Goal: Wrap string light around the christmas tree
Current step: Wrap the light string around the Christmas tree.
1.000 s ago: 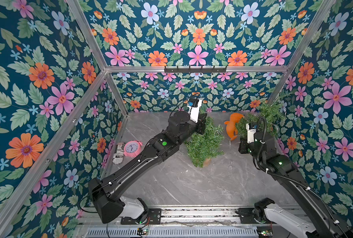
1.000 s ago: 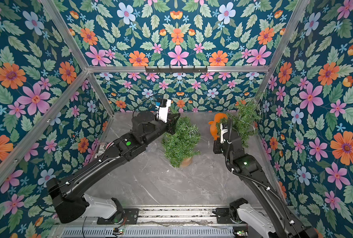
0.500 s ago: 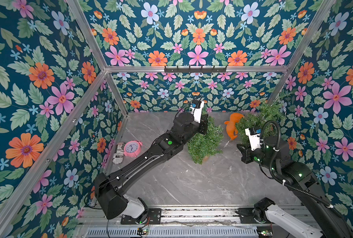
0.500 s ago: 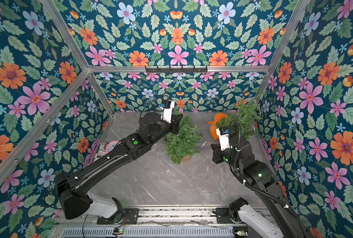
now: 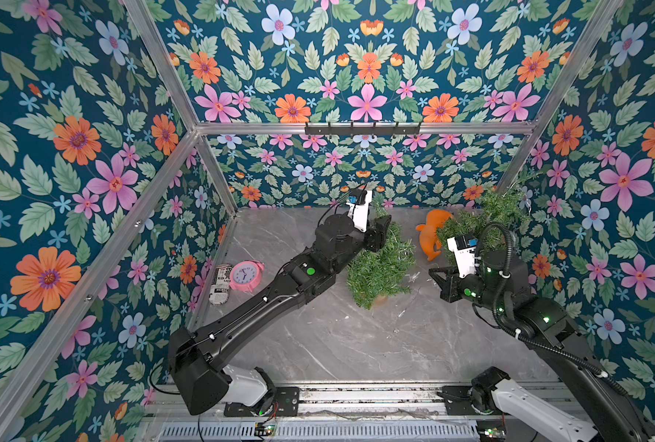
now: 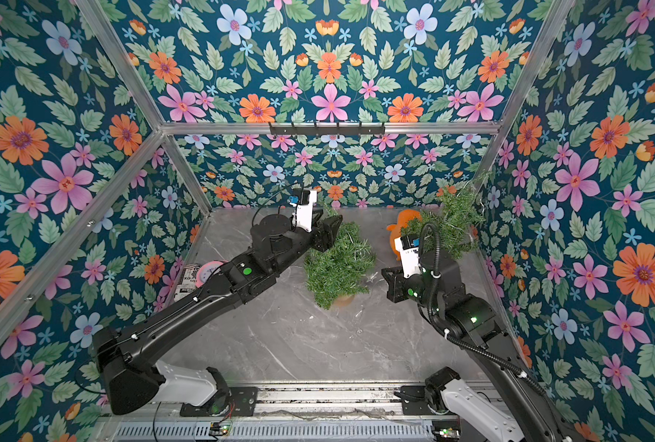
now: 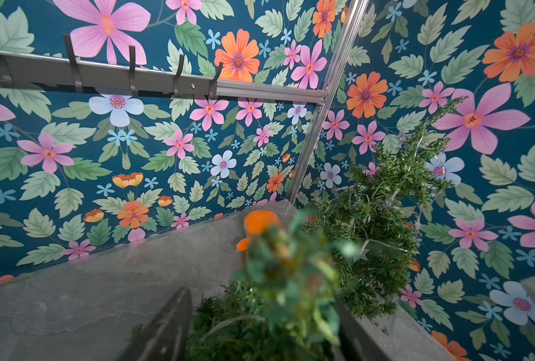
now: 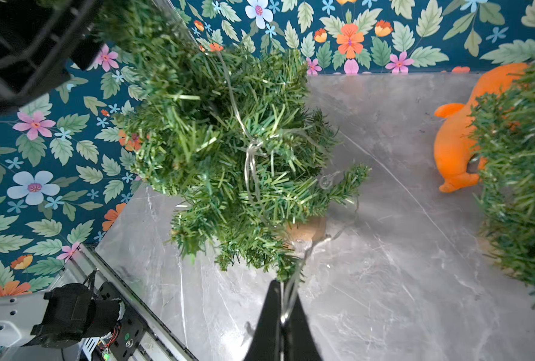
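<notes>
Where the grey marbled counter lies nearest, at the lower centre of both top views, nothing stands on it. Just beyond, right of centre, the right gripper has its jaws pinched shut on the string light. This thin clear wire runs from the jaws up over the green needles of the small christmas tree and bunches in a loose knot partway. The tree stands mid-frame on a small brown base. Level with it, at the left wall, sits a pink alarm clock. At the tree's tip, the left gripper has its jaws spread wide, one on each side of the blurred top sprig, not clamping it. Farthest back, upper right, an orange toy animal stands beside a second tree in the corner.

The wire looks light, limp and springy, likely to snag on needles. Its bulbs seem fragile, so bare wire between them is the place to pinch. The tree looks light and easily tipped, so steadying it near the top seems wise.
</notes>
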Controlling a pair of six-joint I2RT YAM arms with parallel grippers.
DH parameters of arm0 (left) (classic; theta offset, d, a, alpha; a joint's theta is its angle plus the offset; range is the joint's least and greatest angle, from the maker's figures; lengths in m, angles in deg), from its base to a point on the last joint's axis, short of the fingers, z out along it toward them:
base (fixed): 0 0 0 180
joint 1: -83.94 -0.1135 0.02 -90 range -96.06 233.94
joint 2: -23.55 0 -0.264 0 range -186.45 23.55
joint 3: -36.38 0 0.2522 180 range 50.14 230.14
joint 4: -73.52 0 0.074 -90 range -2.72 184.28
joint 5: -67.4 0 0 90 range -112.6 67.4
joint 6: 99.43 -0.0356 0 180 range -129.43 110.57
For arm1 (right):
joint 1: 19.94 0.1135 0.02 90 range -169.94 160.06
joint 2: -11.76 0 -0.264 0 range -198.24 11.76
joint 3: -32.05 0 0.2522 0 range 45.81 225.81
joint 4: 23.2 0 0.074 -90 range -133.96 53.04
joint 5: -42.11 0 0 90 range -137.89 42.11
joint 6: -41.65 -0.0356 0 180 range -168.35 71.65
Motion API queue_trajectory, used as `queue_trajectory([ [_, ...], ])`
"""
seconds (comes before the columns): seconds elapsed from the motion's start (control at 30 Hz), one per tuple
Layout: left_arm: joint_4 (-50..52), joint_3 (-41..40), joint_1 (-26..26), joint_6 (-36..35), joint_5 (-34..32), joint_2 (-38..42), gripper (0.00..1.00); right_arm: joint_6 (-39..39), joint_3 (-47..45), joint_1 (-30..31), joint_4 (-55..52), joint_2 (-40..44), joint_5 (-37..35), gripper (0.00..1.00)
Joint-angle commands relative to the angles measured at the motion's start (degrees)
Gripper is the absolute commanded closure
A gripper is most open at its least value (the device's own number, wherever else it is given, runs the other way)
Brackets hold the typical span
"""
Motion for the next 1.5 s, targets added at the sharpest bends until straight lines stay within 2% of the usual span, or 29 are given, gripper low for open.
queue_trajectory([
  [0.0,-2.4,0.0,0.0,-1.2,0.8,2.0,0.13,-3.4,-1.7,0.0,4.3,0.0,2.6,1.00],
  [0.07,-1.8,-0.7,0.0,-1.7,1.6,3.2,0.08,-4.3,-3.0,0.0,5.9,-0.1,2.5,1.00],
  [0.23,1.0,-0.6,0.0,-2.2,1.8,3.8,0.01,-5.5,-4.7,0.0,7.3,-0.5,2.5,1.00],
  [0.33,4.4,0.8,0.0,-3.5,0.4,3.9,0.00,-5.9,-5.1,0.1,8.1,-1.0,2.7,1.00],
  [0.57,9.9,-0.6,-0.1,-6.9,-8.6,9.1,0.00,-6.8,-5.0,0.2,10.2,-2.3,3.3,1.00],
  [0.83,14.9,-6.8,-0.1,-5.4,-10.6,19.6,0.01,-7.0,-5.0,0.3,12.7,-3.3,3.3,1.00],
  [0.93,15.7,-11.1,-0.1,-2.8,-10.4,25.3,0.01,-7.5,-4.8,0.3,13.0,-4.1,4.0,1.00],
  [0.97,16.0,-12.8,-0.1,-2.0,-9.4,27.2,0.04,-7.6,-4.8,0.3,12.8,-4.3,4.2,1.00],
  [1.07,17.0,-18.0,0.0,-0.3,-2.0,31.8,0.17,-7.5,-5.1,0.4,12.4,-3.7,3.8,1.00],
  [1.23,12.7,-32.0,0.6,5.4,10.1,36.2,0.18,-7.0,-5.3,0.4,11.4,-2.0,2.9,1.00],
  [1.33,5.4,-40.5,3.8,10.5,11.0,37.5,0.18,-7.0,-5.6,0.4,11.3,-1.5,2.9,1.00],
  [1.47,-11.5,-51.7,12.7,13.9,4.7,36.8,0.18,-7.5,-6.2,0.4,11.8,-1.6,3.4,1.00],
])
